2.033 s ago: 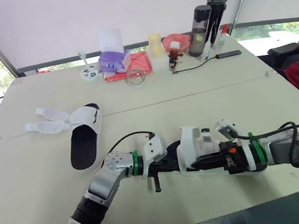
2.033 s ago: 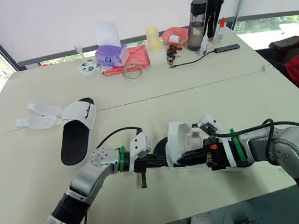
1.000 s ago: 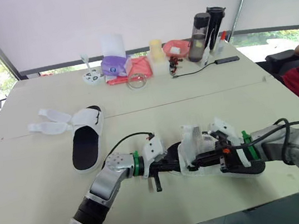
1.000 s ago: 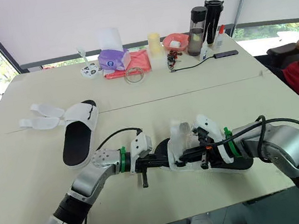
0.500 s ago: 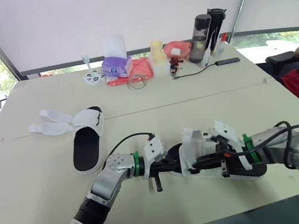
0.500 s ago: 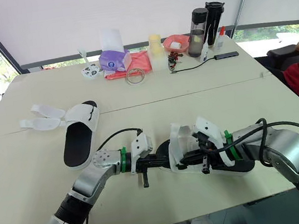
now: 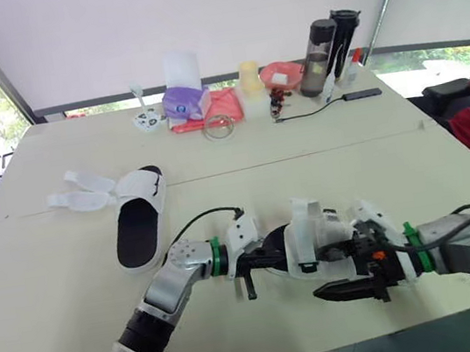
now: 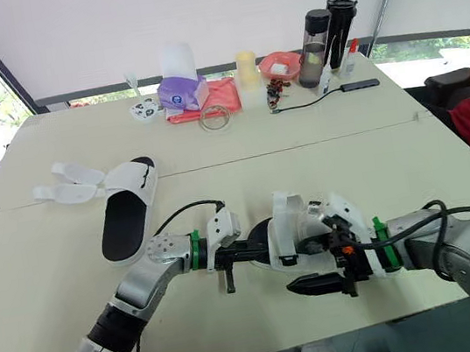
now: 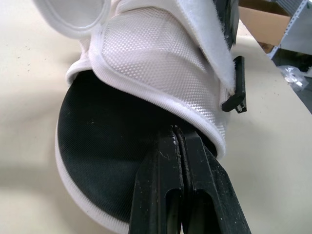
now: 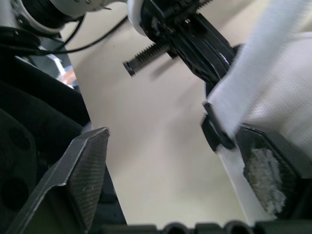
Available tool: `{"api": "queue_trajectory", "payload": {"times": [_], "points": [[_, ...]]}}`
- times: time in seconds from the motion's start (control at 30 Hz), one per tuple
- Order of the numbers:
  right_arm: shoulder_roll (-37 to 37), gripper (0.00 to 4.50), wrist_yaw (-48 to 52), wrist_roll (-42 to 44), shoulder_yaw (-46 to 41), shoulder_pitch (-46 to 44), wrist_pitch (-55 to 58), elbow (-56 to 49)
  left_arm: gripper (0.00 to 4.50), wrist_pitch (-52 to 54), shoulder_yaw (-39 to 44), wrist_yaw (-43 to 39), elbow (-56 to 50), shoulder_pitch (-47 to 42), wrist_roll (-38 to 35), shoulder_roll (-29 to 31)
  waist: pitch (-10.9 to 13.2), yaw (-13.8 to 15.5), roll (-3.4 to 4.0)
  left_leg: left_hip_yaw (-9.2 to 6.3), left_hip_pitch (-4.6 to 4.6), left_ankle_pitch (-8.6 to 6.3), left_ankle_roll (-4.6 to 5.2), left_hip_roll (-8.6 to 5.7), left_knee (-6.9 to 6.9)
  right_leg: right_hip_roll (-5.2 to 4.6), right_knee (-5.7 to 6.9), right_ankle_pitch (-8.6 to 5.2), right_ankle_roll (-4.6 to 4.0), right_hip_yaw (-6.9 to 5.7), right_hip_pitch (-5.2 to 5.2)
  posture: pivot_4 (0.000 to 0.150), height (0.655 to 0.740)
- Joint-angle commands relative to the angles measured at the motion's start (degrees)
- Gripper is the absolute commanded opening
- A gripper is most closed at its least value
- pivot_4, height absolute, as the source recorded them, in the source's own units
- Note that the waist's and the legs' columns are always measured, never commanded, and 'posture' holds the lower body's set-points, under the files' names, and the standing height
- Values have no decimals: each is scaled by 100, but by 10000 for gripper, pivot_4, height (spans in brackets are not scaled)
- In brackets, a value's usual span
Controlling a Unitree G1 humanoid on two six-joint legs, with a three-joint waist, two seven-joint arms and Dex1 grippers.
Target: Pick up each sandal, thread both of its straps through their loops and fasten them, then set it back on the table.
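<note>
Sandals lie well apart on the table (image 7: pixel 49 292): the near sandal (image 7: pixel 314 233) by the front edge, the second sandal (image 7: pixel 139 217) toward the left edge with its straps (image 7: pixel 78 189) splayed open. The left gripper (image 9: pixel 176 134) is pressed together, its tips over the near sandal's black footbed at the opening of the white upper. The right gripper (image 8: pixel 316 272) is spread wide just beside that sandal, a loose white strap (image 10: pixel 253 68) and its black loop (image 10: pixel 214 129) close to one finger.
</note>
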Motion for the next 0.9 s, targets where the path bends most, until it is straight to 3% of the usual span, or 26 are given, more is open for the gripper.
{"api": "queue_trajectory", "payload": {"times": [0.03,0.17,0.33,0.6,0.73,0.9], "points": [[56,44166,-254,283,-584,272,208,44,0,98,35,58,135,29,121,96,6,11,3,-1,-1,0,0,0,-1,1,0,0,0,0,-1,1500,7400],[330,44166,-621,1535,-1451,529,704,-76,0,158,26,-36,130,32,42,82,28,13,23,2,-5,1,2,-2,-2,2,4,1,-1,0,-8,1500,7400],[341,44166,-1003,2723,-1856,1206,1045,-540,0,373,56,-216,25,45,-165,71,34,8,30,3,-15,2,4,-12,-14,4,13,2,-2,0,-27,1500,7400],[667,44166,-1816,2246,-1182,1642,645,-1116,0,572,11,-408,-77,27,-256,91,43,4,26,1,-14,3,5,-16,-35,8,14,2,-2,-1,-38,1500,7400],[1038,44166,-2307,1558,-772,1567,276,-1052,0,602,12,-424,-80,22,-236,94,50,0,34,1,-15,2,5,-16,-35,8,13,2,-2,-1,-39,1500,7400],[1216,44166,-2455,1376,-595,1559,122,-956,0,608,28,-421,-68,15,-225,94,52,0,35,0,-19,3,5,-16,-38,8,14,3,-3,-1,-44,1500,7400]]}}
